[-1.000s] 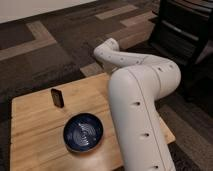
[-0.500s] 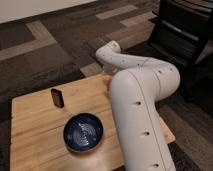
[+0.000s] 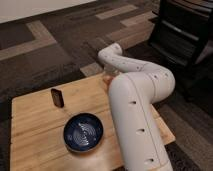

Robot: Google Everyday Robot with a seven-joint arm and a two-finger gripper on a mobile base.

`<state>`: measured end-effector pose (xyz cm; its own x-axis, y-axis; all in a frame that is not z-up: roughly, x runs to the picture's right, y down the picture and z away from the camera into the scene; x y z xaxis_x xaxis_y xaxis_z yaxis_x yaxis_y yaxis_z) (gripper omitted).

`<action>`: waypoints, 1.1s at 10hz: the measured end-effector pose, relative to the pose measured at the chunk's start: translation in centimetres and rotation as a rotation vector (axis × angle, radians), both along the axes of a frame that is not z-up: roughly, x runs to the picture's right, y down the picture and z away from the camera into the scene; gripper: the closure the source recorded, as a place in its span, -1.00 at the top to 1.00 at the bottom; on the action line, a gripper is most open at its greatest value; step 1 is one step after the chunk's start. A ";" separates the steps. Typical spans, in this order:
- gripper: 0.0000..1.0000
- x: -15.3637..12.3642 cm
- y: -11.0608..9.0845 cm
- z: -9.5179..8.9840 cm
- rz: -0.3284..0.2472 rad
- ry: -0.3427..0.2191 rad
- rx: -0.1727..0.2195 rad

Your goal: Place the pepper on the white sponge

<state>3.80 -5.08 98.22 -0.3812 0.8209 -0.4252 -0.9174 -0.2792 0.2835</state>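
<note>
My white arm reaches over the right side of the wooden table and bends down at its far edge. The gripper is at the arm's far end, low by the table's back edge and mostly hidden behind the arm. A small orange patch shows right under it; it may be the pepper, but I cannot tell if it is held. The white sponge is hidden or out of view.
A dark blue bowl sits at the table's front middle. A dark upright rectangular block stands at the back left. A black chair or shelf frame stands on the carpet at the right rear.
The arm's upper bend has shifted slightly to the right. The bowl and the dark block have not moved.
</note>
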 end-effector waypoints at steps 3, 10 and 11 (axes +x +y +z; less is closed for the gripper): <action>0.60 -1.9 -1.0 -0.3 -0.048 0.001 -0.055; 0.60 -0.5 -1.7 1.4 -0.029 -0.016 -0.025; 0.55 -0.5 -1.5 1.6 -0.034 -0.026 -0.022</action>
<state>3.31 -6.57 99.86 -0.3421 0.8235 -0.4525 -0.9334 -0.2420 0.2651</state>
